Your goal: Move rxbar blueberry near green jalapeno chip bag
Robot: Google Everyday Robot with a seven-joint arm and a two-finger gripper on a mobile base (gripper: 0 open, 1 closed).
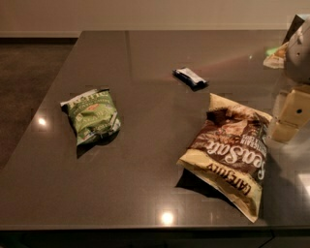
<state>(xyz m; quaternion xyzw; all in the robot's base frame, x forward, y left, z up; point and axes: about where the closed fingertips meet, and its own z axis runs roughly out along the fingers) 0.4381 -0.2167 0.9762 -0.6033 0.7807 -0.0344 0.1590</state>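
Pincer (286, 121): cream-coloured, block-shaped pincer at the right edge of the view, low over the surface and just beside the right side of the Sea Salt bag; it is fully open; none of the three packets is in its hold.
Arm: grey rounded housing (301, 48) above the pincer, cut off by the right edge.
Support: dark grey, glossy, rectangular surface (145, 53) showing small light reflections; all three packets lie on it.
Bar: rxbar blueberry (190, 78), a small flat rectangular snack bar in a dark blue-black wrapper with a white label panel; lies flat and diagonal in the far middle of the surface, well apart from the pincer.
Green bag: green jalapeno chip bag (92, 116), a small crinkled green packet with a white top edge and a red-orange emblem; lies on the left half, well apart from the rxbar blueberry.
Large bag: Sea Salt bag (227, 150), a larger brown-and-cream crinkled chip packet lying flat at the near right, its lettering upside down to the camera; near the bar, on its near-right side.
Surroundings: dark floor (29, 72) at left; pale wall (145, 14) behind.
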